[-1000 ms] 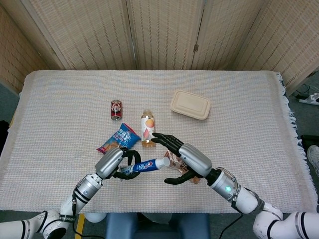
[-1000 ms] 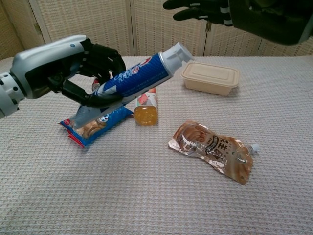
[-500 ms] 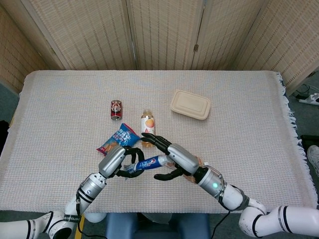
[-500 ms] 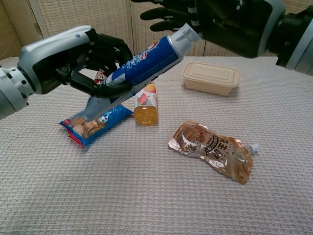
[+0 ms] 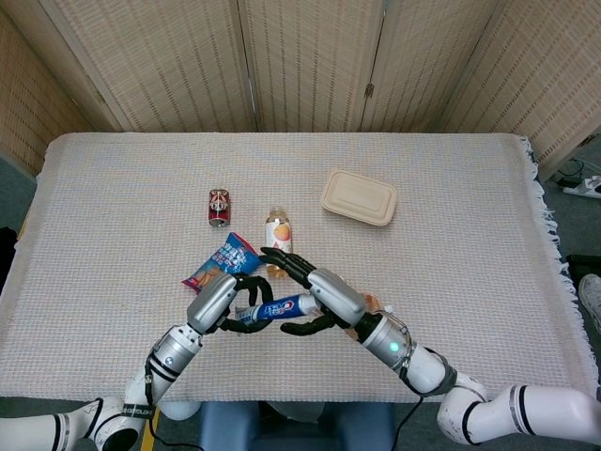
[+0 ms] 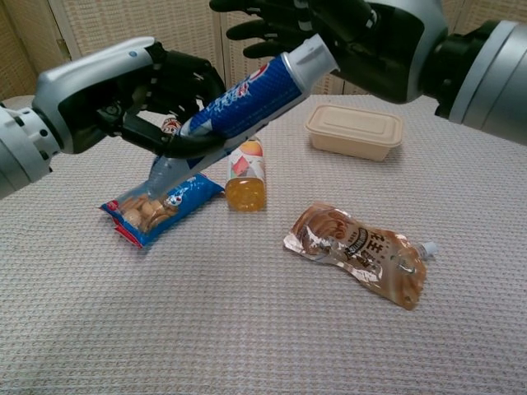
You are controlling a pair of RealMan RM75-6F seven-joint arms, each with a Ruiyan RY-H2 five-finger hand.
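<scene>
While the left hand is wrapping its fingers around the lower half of the toothpaste tube in the head view, the right hand is hovering over the tube's capped end with its fingers spread apart. The right thumb is curling under the tube near the cap; whether it is touching the tube cannot be told from this view. Just beyond the left fingers a snack bag is lying flat, and just beyond the right fingertips a small bottle is lying on its side. A soda can is sitting well past the left fingers, and a lidded tray is sitting well past the right ones. All are resting on the table.

Seen from the chest view, the left hand is gripping the tube with fingers curled tight around its crimped half, holding it tilted, cap end raised toward the right hand. The right fingers are spreading wide above and behind the cap, apart from one another and closing on nothing. Below the left fingers the snack bag is lying, with the bottle just beside it under the tube. A brown pouch is lying well below the right fingers, and the tray is sitting behind it.
</scene>
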